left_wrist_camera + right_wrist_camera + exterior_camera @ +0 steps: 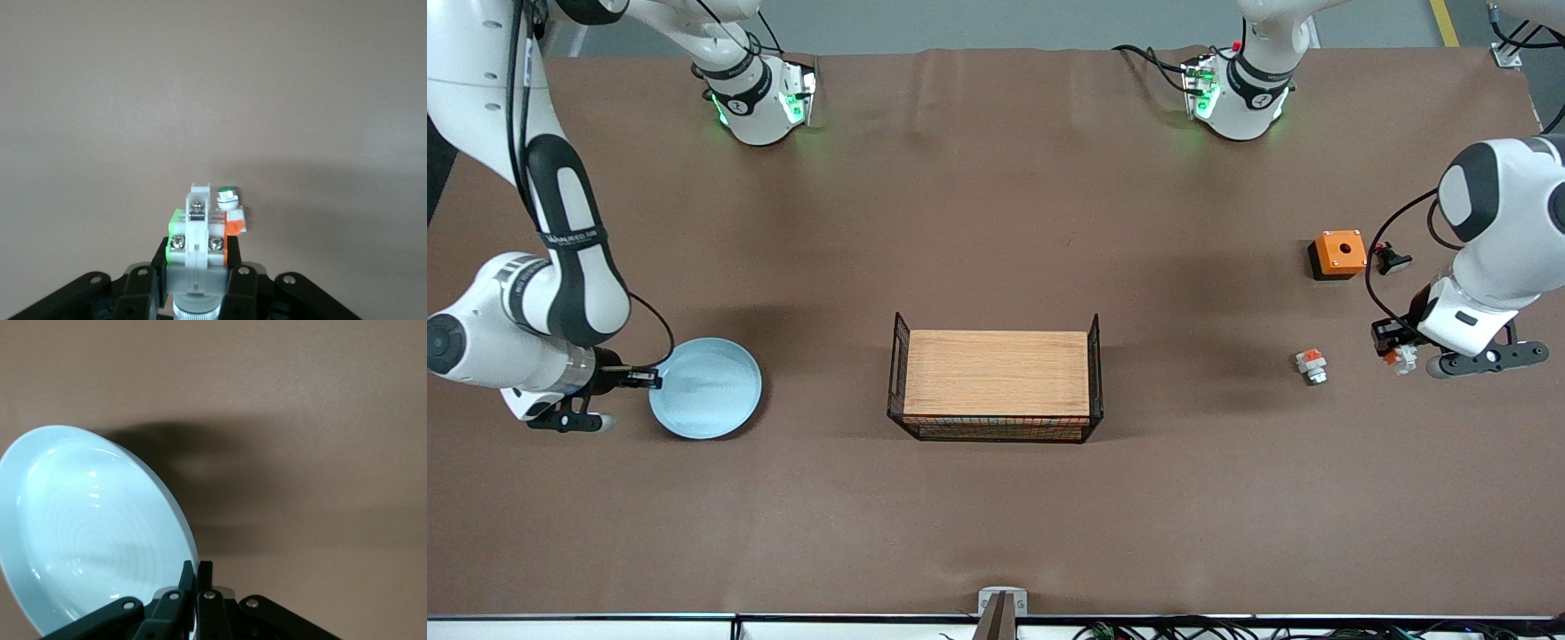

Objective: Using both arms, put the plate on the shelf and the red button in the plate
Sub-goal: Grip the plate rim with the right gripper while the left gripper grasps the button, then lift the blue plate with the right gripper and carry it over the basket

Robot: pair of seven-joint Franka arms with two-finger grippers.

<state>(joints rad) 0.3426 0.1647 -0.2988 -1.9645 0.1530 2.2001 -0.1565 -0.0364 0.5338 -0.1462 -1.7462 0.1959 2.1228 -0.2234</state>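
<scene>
The pale blue plate [710,391] is at the right arm's end of the table. My right gripper [649,380] is shut on its rim. In the right wrist view the plate [87,533] stands tilted above its shadow, with the rim pinched in my right gripper [198,572]. My left gripper [1394,349] is at the left arm's end of the table. It is shut on the red button [1403,359], a white part with orange and green sides. In the left wrist view the red button [198,230] sticks out of my left gripper [198,261].
A wire basket [1096,356] holding a wooden board [996,373] stands mid-table. A shorter white and orange piece [1311,365] lies beside my left gripper and also shows in the left wrist view [231,212]. An orange box with a hole [1339,252] and a small black part [1392,260] lie farther from the front camera.
</scene>
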